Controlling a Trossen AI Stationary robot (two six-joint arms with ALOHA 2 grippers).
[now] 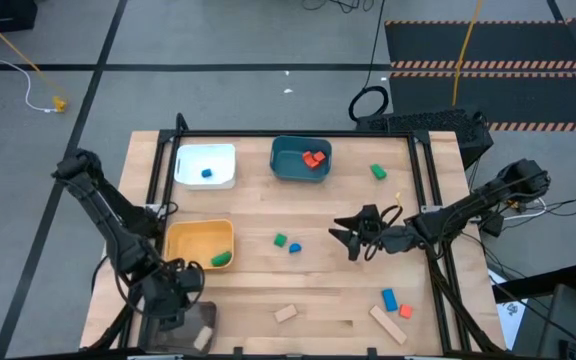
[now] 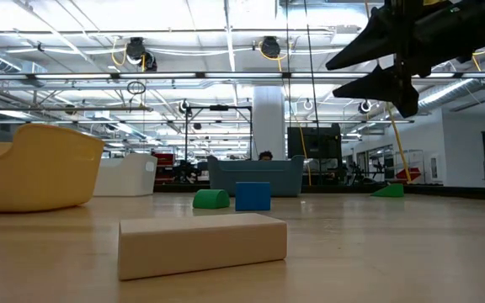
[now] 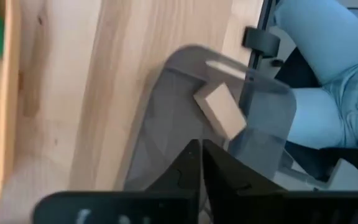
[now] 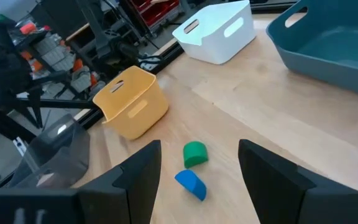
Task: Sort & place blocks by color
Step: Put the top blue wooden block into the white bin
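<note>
Four trays: white tray (image 1: 220,158) holds a blue block; teal tray (image 1: 286,160) red ones; yellow tray (image 1: 190,240) a green; grey tray (image 3: 166,124) a tan block (image 3: 222,112).
Loose blocks: green block (image 4: 195,153), blue block (image 4: 190,182) mid-table; others far right, near right and near centre.
Left gripper (image 3: 201,149): jaws pressed together, empty, over grey tray.
Right gripper (image 4: 197,165): jaws spread, to the right of green and blue pair.
Progress: roughly half left.

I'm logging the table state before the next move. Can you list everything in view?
white tray: 1, far left, holds a blue block
teal tray: 1, far centre, holds red blocks
yellow tray: 1, left, holds a green block
dark tray: 1, near-left corner, holds a tan block
loose green blocks: 2, centre and far right
loose blue blocks: 2, centre and near right
orange block: 1, near right
loose tan blocks: 2, near centre and near right
left gripper: shut, over the dark tray
right gripper: open, above centre
</note>
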